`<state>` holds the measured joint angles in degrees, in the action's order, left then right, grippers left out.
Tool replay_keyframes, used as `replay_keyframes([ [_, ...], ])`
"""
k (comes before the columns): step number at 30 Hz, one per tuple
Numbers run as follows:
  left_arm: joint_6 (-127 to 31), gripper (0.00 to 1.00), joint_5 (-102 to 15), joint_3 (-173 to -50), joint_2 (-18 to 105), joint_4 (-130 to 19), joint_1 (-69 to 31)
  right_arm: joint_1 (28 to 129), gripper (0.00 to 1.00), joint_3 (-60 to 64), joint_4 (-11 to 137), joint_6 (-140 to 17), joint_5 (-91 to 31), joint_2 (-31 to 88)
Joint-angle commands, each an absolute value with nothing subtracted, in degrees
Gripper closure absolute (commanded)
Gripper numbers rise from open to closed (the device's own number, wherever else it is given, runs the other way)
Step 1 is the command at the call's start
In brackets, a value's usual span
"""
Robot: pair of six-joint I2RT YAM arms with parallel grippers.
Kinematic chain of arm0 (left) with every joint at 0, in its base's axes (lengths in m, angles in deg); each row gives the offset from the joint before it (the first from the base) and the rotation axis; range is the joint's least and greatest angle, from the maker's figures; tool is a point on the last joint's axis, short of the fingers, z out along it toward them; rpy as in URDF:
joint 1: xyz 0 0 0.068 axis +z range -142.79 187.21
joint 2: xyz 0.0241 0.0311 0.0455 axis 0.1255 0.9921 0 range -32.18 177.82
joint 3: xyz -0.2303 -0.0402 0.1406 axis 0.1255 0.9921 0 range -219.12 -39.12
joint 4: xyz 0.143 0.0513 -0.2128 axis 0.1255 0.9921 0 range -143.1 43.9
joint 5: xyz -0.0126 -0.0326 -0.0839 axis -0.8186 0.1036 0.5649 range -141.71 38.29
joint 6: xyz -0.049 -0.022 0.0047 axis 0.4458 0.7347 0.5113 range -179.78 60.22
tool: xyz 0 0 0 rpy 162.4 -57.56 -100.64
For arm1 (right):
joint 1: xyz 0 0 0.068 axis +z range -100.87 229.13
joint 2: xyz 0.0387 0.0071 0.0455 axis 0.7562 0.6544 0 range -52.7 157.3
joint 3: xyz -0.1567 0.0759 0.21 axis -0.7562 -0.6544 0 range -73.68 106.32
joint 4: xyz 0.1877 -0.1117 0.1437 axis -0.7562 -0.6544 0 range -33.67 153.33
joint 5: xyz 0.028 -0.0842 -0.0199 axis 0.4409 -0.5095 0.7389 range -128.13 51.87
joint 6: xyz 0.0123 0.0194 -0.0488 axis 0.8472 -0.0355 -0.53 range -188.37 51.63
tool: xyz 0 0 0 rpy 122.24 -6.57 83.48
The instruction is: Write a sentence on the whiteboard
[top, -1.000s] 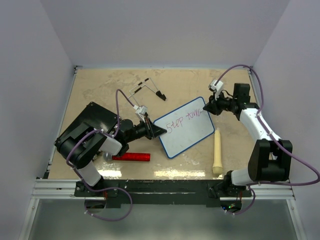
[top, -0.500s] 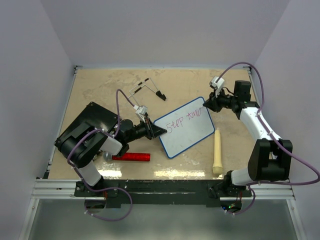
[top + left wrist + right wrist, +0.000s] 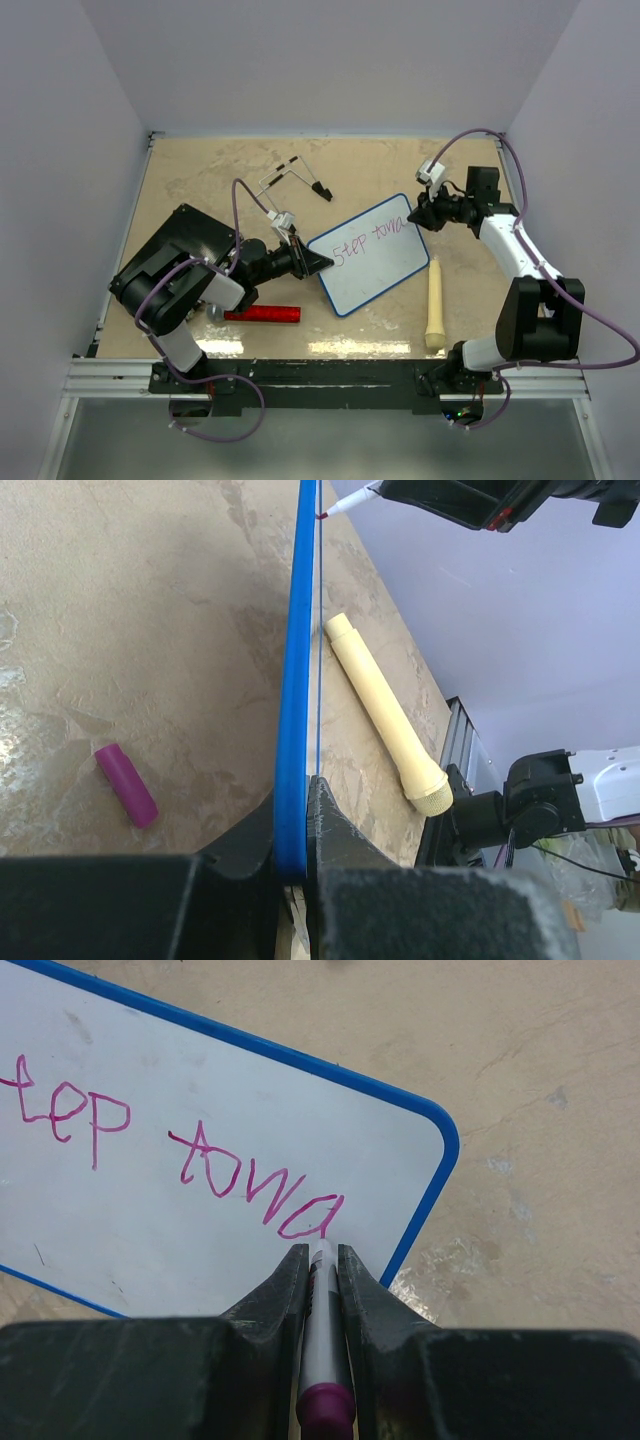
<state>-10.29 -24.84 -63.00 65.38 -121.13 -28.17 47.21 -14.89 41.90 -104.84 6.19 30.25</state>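
As the left gripper (image 3: 318, 262) clamps the glossy blue-rimmed whiteboard (image 3: 378, 268), the right gripper (image 3: 320, 1253) squeezes a slim marker (image 3: 322, 1310) by pink words (image 3: 205, 1165).

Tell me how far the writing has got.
Done: the sentence reads "Step towa" on the whiteboard. In hand: the right gripper holds the marker, tip at the last "a"; the left gripper clamps the board's blue rim. Left: finishing that word and the rest.
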Motion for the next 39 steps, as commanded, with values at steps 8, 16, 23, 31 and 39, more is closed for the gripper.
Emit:
replay_keyframes([
  [8,-13.64,1.0,-22.7,-63.9,65.47,-124.99,-28.56,47.28,1.0,-13.39,42.5,-105.11,6.78,27.81],
  [16,-13.55,1.0,-22.62,-63.99,65.64,-125.08,-28.56,47.28,1.0,-11.36,46.1,-101.68,7.05,28.15],
  [23,-13.64,1.0,-22.53,-63.9,65.91,-125.26,-28.56,47.28,1.0,-11.36,48.39,-100.28,6.08,29.03],
  [31,-13.64,1.0,-22.7,-63.99,65.91,-125.35,-28.56,47.28,1.0,-12.68,44.53,-103.7,5.99,29.65],
  [39,-13.55,1.0,-22.7,-63.82,65.82,-125.35,-28.56,47.37,1.0,-15.05,41.1,-107.04,5.47,28.86],
])
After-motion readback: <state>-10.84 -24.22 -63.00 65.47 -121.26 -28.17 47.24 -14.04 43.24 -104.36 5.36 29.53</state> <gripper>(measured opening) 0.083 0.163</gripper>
